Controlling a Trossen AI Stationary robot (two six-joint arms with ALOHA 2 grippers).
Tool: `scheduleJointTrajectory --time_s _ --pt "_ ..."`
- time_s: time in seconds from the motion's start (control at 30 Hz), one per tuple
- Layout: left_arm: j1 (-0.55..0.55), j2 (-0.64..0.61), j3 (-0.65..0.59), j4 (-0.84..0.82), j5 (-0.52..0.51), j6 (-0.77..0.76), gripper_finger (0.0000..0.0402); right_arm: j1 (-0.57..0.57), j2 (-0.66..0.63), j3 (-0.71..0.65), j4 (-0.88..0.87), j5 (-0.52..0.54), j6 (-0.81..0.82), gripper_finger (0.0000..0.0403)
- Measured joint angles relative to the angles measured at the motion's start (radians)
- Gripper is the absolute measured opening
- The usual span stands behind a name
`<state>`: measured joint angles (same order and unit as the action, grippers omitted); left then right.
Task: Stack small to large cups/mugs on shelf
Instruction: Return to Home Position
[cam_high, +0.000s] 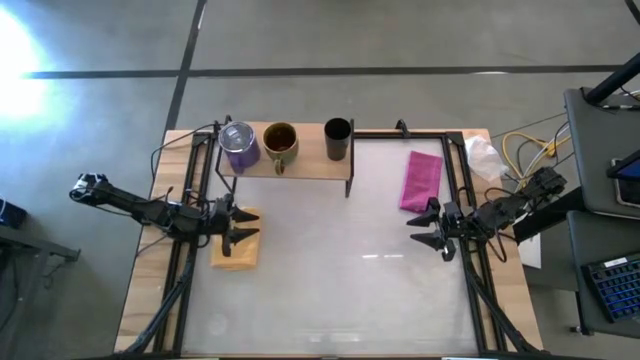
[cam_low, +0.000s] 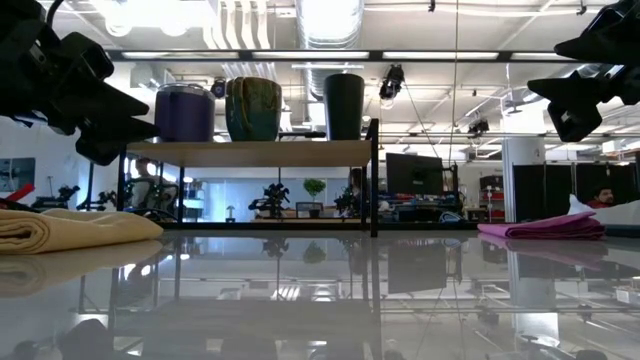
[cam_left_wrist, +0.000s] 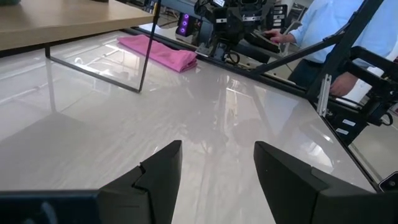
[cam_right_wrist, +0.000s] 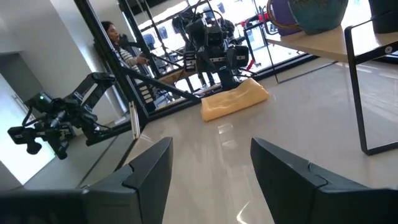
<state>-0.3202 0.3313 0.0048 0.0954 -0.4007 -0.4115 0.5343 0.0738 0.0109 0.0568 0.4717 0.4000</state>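
Note:
Three cups stand upright in a row on the light-wood shelf (cam_high: 300, 165) at the table's far side: the purple mug (cam_high: 239, 145) at the left, the olive-brown mug (cam_high: 280, 144) in the middle, the black cup (cam_high: 338, 139) at the right. In the low view they show as purple mug (cam_low: 184, 112), olive mug (cam_low: 253, 108) and black cup (cam_low: 344, 105). My left gripper (cam_high: 247, 224) is open and empty above the yellow-tan pad (cam_high: 236, 250) near the table's left edge. My right gripper (cam_high: 420, 229) is open and empty near the right edge, just nearer than the pink cloth (cam_high: 421, 179).
The yellow-tan pad (cam_low: 70, 230) lies at the left and the pink cloth (cam_low: 545, 226) at the right of the white table top. A black frame (cam_high: 465, 200) borders the table. People show in the room beyond the table.

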Motion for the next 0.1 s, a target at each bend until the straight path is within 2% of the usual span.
scheduleJointTrajectory --time_s 0.1 --pt "0.000 0.000 0.000 0.000 0.000 0.000 0.0187 0.000 0.000 0.000 0.000 0.000 0.000 0.0210"
